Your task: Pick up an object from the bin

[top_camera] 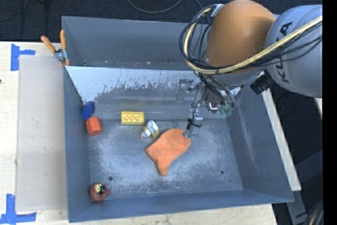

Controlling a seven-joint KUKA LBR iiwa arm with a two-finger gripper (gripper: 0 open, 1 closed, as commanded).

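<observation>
- The gripper (192,128) sits low in the bin (131,50), just right of the floor's middle, with its tip right at the floor.
- Straight below it and to its left lies the orange piece (167,149), a flat, soft-looking shape with a narrow tail pointing away from the gripper.
- The tip meets that piece at its upper right corner. It looks like touching, right on the edge.
- Clenched or released? I cannot tell, because the tip is too dark and narrow from up here, and nothing shows as gripped.
- Just left of the gripper, beside the orange piece's top edge, there's a small toy (150,129) in white, yellow and blue.
- A little further left, a yellow brick (132,118) lies flat with its studs up.
- Well off to the left, by the left wall, a blue lump (87,109) sits just above a red block (93,126); the two are close, perhaps touching.
- Far down-left of the gripper, in the near corner, a small dark red figure (99,192) lies alone.
- Above the gripper, the arm (239,34) with its orange cover and looped cables hangs over the bin's right rear.
</observation>
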